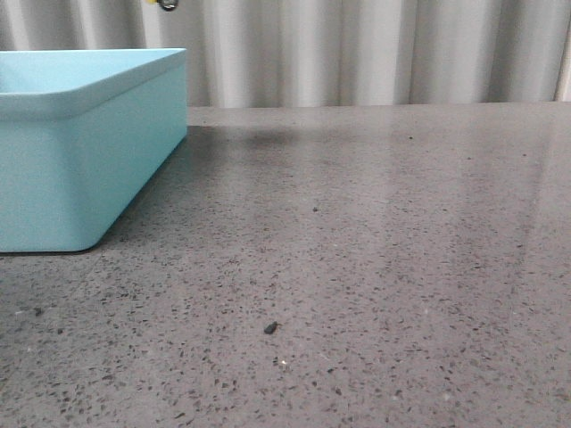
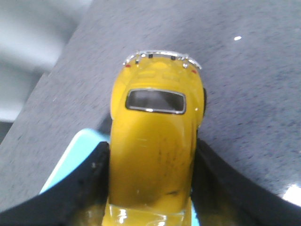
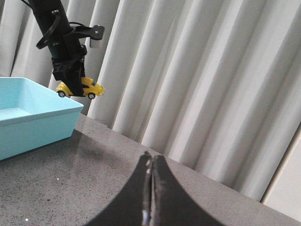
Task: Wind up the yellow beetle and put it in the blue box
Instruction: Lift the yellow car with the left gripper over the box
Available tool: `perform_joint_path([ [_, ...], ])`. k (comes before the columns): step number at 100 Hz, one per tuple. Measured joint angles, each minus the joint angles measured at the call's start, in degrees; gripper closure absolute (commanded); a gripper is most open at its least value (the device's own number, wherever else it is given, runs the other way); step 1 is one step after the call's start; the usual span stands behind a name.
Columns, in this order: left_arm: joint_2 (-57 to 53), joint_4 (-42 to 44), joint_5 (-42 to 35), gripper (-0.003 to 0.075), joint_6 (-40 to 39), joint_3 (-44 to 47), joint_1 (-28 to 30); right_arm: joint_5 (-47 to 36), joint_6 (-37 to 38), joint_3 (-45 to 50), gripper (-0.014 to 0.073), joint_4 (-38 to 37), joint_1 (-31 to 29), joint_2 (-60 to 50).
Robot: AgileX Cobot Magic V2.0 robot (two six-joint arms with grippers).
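Observation:
My left gripper (image 2: 150, 188) is shut on the yellow beetle (image 2: 155, 141), its black fingers (image 2: 89, 179) pressing both sides of the car body. In the right wrist view the left gripper (image 3: 70, 77) holds the beetle (image 3: 81, 88) in the air above the near corner of the blue box (image 3: 33, 117). The blue box (image 1: 80, 143) stands at the table's left in the front view, and a sliver of its rim (image 2: 70, 155) shows under the left fingers. My right gripper (image 3: 151, 160) is shut and empty, high over the table. Neither gripper shows in the front view.
The grey speckled table (image 1: 357, 267) runs to a back edge in front of pale pleated curtains (image 3: 188, 70). A small dark speck (image 1: 270, 328) lies on the table near the front.

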Motion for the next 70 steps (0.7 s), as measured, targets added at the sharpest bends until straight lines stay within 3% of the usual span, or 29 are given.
perform_joint_path([
  [20,-2.8,2.4,0.2,0.0659,-3.0,0.0,2.7,0.0,0.0,0.0,0.0656,0.0,0.0,0.0],
  [56,-4.6,5.8,0.3,0.0659,-17.3,0.0,9.6,0.0,0.0,0.0,0.0656,0.0,0.0,0.0],
  [70,-4.9,5.8,0.3,0.0659,-19.3,1.0,9.8,0.1,0.0,0.0,0.0656,0.0,0.0,0.0],
])
